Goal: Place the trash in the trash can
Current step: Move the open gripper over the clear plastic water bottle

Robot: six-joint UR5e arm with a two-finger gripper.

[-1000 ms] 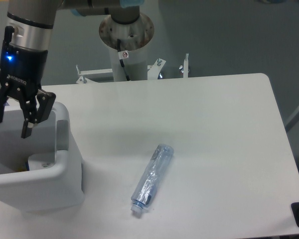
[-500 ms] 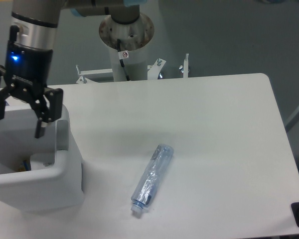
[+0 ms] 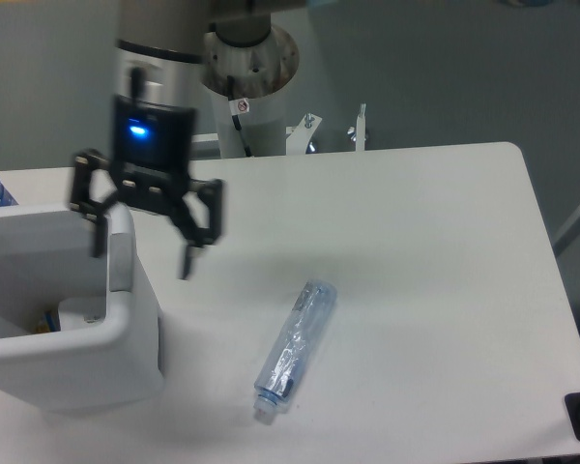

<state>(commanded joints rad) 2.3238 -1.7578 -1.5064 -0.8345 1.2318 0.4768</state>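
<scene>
The gripper [image 3: 142,256] is hanging with its 2 fingers [image 3: 187,259] spread wide apart and nothing between them, a blue light glowing on its body above. It is blurred in the camera view. One finger is showing over the right rim of the trash can [image 3: 72,372], the other over the table [image 3: 416,251] just beside that rim. Most of the trash can is lying to the lower left of the gripper, its opening facing up; a small dark and yellow scrap is showing inside it, too small to tell what it is. The bottle [image 3: 295,348] is lying flat on the table below and to the right of the gripper, well apart from it, its cap end pointing toward the table's near edge.
</scene>
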